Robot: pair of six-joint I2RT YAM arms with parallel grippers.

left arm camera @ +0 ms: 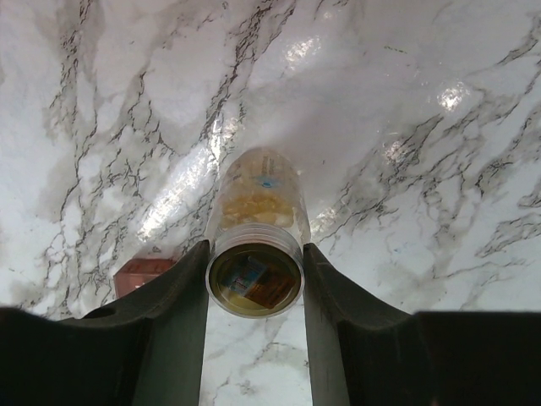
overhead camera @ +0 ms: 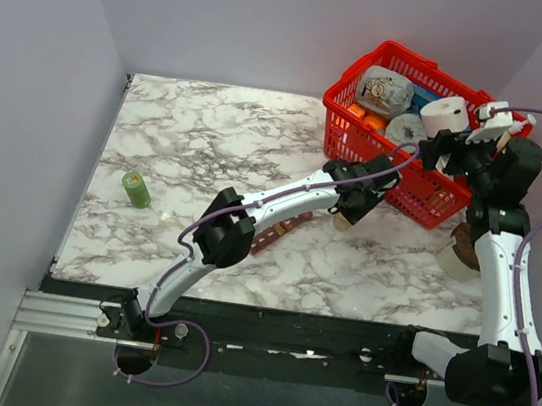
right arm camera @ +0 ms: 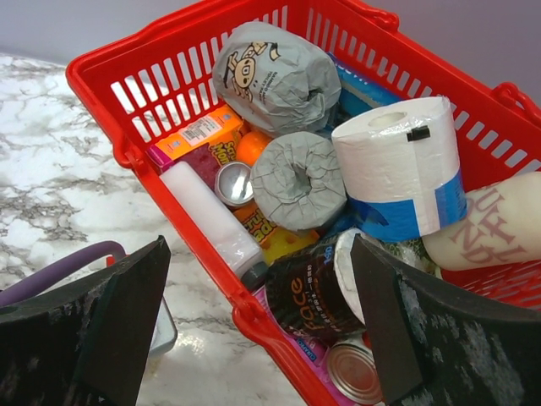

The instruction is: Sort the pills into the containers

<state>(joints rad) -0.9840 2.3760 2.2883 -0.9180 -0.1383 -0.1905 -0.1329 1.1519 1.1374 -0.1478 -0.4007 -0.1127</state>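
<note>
My left gripper point(left arm camera: 255, 283) is opening around a small clear bottle point(left arm camera: 258, 211), with a finger on each side of its round near end. The bottle points away from the camera, low over the marble. Tan pills point(left arm camera: 254, 203) show inside it. In the top view the left gripper point(overhead camera: 353, 207) is around the bottle point(overhead camera: 342, 222) just in front of the red basket. The dark red-brown compartment strip point(overhead camera: 284, 232) lies under my left forearm; one corner point(left arm camera: 139, 272) shows beside the left finger. My right gripper point(right arm camera: 258, 279) is open and empty above the basket, also in the top view point(overhead camera: 452, 148).
The red mesh basket point(overhead camera: 396, 175) at the back right holds paper rolls, cans and packets; its front rim point(right arm camera: 211, 254) runs between my right fingers. A small green cylinder point(overhead camera: 136, 188) stands at the left. A brown-and-white cup point(overhead camera: 461, 255) sits by the right arm.
</note>
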